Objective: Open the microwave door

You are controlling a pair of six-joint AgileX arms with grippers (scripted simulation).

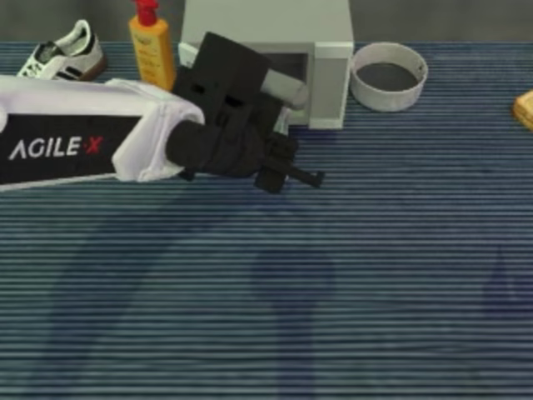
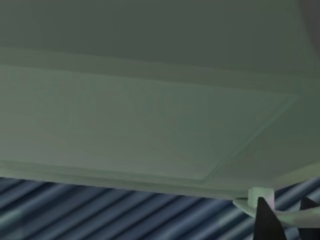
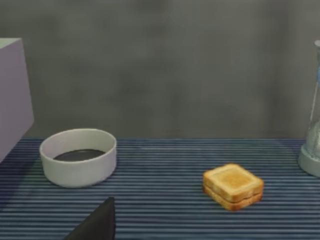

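one pale-windowed microwave door [image 2: 150, 125], light grey.

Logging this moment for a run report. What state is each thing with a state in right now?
microwave door: swung partly open, cavity showing
left gripper: in front of the microwave; fingers unclear
right arm: out of the top view
ring-shaped bowl: upright, empty
orange bottle: upright, capped
shoe: upright on its sole
toast: lying flat

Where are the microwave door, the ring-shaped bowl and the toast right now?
microwave door [image 2: 150, 125]: left wrist view, on its paler window.
ring-shaped bowl [image 1: 388, 94]: top view, on its near wall.
toast [image 3: 233, 183]: right wrist view, on its top face.
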